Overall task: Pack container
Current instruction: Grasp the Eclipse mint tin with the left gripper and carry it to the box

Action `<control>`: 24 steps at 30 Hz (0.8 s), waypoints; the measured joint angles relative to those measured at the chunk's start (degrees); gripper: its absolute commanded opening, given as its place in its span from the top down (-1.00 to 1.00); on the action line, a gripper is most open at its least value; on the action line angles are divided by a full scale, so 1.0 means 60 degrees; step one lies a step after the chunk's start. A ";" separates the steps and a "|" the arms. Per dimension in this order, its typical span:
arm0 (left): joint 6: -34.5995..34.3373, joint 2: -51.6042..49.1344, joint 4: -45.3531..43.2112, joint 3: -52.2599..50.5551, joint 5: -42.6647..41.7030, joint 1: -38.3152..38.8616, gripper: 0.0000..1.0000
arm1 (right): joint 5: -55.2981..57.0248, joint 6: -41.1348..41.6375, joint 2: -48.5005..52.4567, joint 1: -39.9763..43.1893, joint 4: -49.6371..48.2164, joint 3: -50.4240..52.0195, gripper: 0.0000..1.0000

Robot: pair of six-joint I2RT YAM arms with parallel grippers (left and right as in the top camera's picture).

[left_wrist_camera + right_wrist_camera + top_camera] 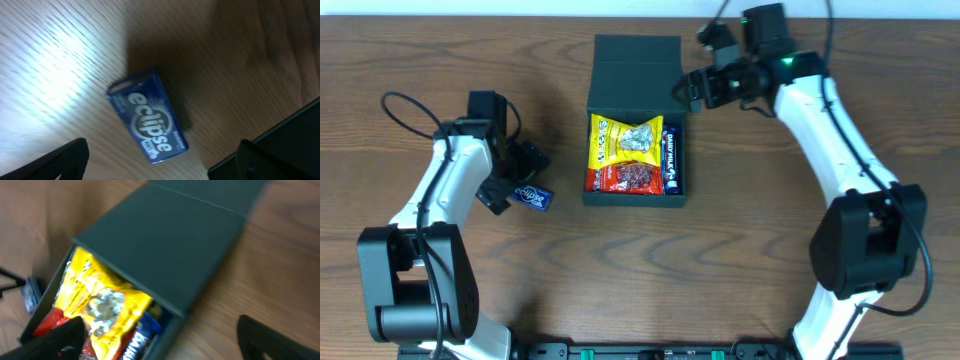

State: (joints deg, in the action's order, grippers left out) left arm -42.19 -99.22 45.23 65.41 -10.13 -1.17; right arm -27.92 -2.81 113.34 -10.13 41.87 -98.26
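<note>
Container (638, 75) holds snack packets (630, 152); blue packet (533, 197) lies outside

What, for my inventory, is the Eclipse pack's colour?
Eclipse pack: dark blue, white lettering; clearest from left wrist.

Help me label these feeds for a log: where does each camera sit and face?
Overhead: fixed above the table, looking straight down; shows the left arm, right arm, container and Eclipse mint pack.
Left wrist: on the left arm, looking down past the open left gripper at the mint pack.
Right wrist: on the right arm, looking obliquely past the right gripper at the container's lid and snacks.
Shared: overhead and left wrist both show the mint pack; overhead and right wrist, the container.
</note>
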 measured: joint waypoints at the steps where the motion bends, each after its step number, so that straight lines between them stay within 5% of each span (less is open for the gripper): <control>1: -0.0193 0.0000 -0.0055 -0.0073 -0.0025 0.0044 -0.90 | -0.0073 0.0124 0.0000 0.0175 0.0066 0.0000 -0.99; 5: -0.0863 0.0000 -0.0357 -0.0113 -0.0036 0.0157 -1.00 | -0.0306 0.0397 0.0000 0.0776 0.0127 0.0000 -0.99; 12: -0.2164 0.0000 -0.0856 -0.0674 0.0007 0.0182 -0.86 | -0.0441 0.0543 0.0000 0.1206 0.0131 0.0000 -0.99; 24: -0.2514 -0.0933 -0.1453 -0.0732 0.0025 0.0182 -0.58 | -0.0459 0.0539 0.0000 0.1213 0.0124 0.0000 -0.99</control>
State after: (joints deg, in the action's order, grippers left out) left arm -57.28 -104.81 36.51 61.01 -9.98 -0.08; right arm -30.68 0.43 113.34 -2.85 42.61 -98.26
